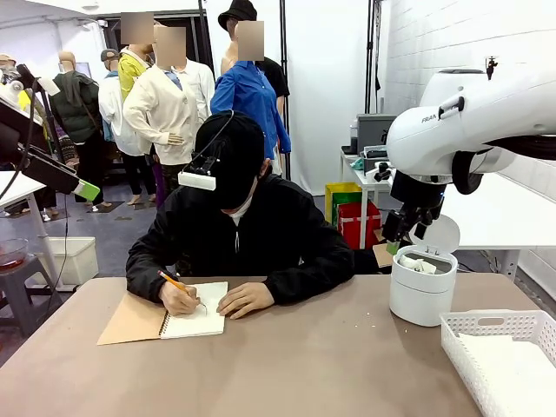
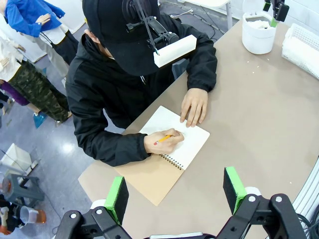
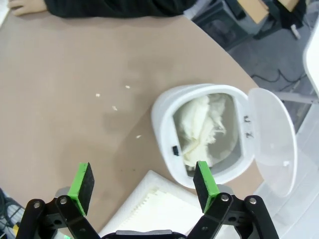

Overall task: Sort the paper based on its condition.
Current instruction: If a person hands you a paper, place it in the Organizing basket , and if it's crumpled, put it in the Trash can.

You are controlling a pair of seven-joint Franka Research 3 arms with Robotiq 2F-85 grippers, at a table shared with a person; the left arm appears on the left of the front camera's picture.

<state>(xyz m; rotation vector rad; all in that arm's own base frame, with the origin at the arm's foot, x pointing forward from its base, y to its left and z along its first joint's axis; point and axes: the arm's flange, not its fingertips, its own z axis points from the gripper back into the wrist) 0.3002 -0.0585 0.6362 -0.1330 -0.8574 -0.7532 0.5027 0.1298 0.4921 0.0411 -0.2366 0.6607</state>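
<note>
Crumpled white paper wads (image 3: pixel 202 127) lie inside a round white bin (image 3: pixel 160 115) with its lid (image 3: pixel 271 142) flipped open. My right gripper (image 3: pixel 143 180) hangs open just above the bin (image 1: pixel 421 300), nothing between its fingers; in the front view the right gripper (image 1: pixel 405 229) is over the wads (image 1: pixel 420 264). Smooth sheets (image 1: pixel 512 369) lie in a white mesh basket (image 1: pixel 486 322) at the near right. My left gripper (image 2: pixel 175 191) is open, high above the table's left side, looking down on the person's notebook (image 2: pixel 192 134).
A person at the far side writes with a pencil (image 1: pixel 172 281) in a spiral notebook (image 1: pixel 198 320) with a brown cover (image 1: pixel 132 320), both hands on it. Tiny paper scraps (image 3: pixel 114 107) dot the table beside the bin. The basket (image 3: pixel 142 184) stands close to the bin.
</note>
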